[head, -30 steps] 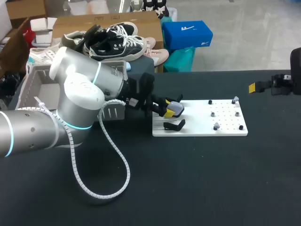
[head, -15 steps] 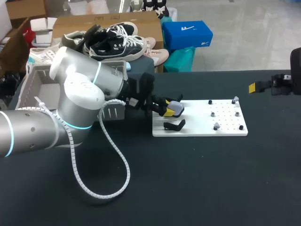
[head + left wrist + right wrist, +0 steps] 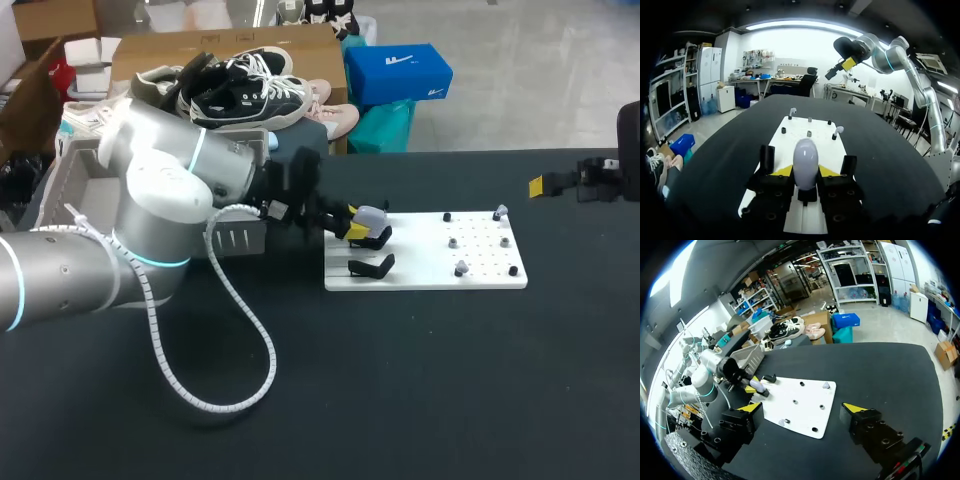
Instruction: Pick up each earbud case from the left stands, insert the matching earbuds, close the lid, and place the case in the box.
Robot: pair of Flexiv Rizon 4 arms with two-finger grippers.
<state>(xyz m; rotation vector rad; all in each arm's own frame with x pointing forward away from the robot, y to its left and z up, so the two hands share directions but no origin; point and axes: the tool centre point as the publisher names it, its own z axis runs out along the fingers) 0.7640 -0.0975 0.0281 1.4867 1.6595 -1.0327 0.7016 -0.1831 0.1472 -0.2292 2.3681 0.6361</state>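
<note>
Case (image 3: 371,216) is coming up off its stand (image 3: 377,240), with left gripper (image 3: 358,230) clamping it between both fingers (arm is backing off slightly too). Pick is looking done, so earbuds are coming next. Right gripper (image 3: 804,410) is idling, fingers apart.

Table (image 3: 420,400), one, black top, matte, uniform in tone, spanning the head view from side to side, straight far edge at the back, surface greyer and paler toward its far end in the left wrist view
</note>
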